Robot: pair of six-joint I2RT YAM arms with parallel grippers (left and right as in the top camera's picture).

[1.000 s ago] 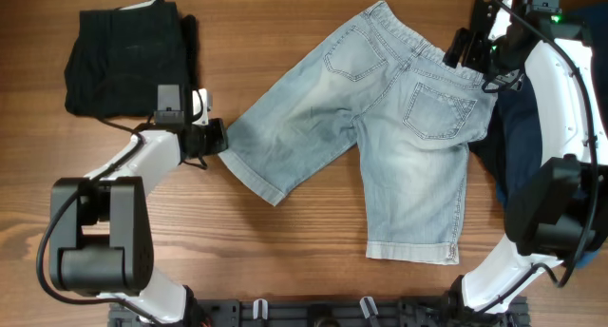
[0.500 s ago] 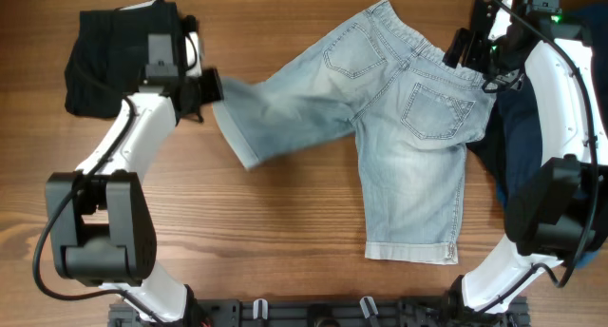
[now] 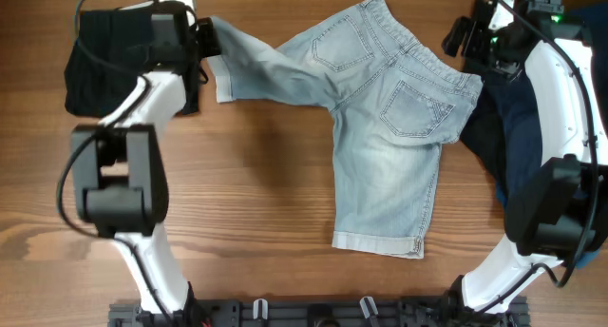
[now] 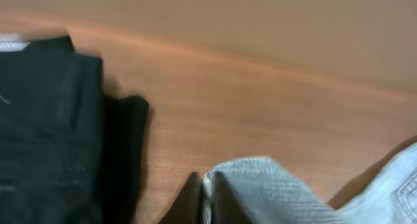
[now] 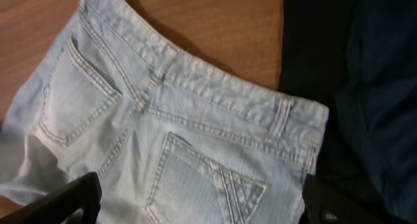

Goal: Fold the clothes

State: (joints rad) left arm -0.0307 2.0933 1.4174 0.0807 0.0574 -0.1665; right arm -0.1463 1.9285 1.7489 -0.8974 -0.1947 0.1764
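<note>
The denim shorts (image 3: 389, 146) lie back-side up across the middle of the tabletop (image 3: 247, 203). Their waistband (image 3: 427, 47) is at the far right. One leg runs flat toward the near edge and the other is drawn out to the far left. The left pincer (image 3: 207, 40) is closed on the hem (image 3: 221, 80) of that outstretched leg. In the left wrist view a fold of pale denim sits pinched against a dark finger (image 4: 187, 201), a little off the wood. This pincer is just beside the folded black garment (image 3: 109, 66). The right pincer (image 3: 463, 40) hangs over the end corner of the waistband, spread wide and holding nothing. Whether its tips touch the cloth I cannot tell. A dark navy garment (image 3: 518, 127) lies heaped under that arm, touching the shorts' right edge.

No fold has been made yet, so the step in hand looks like lifting the held leg to fold it over the shorts. The next move probably calls for carrying the held leg across onto the flat one so the two hems meet. The right pincer would need to come down and pin the waistband so the whole garment does not slide. The left arm should also stay clear of the black pile, which it could easily drag along
</note>
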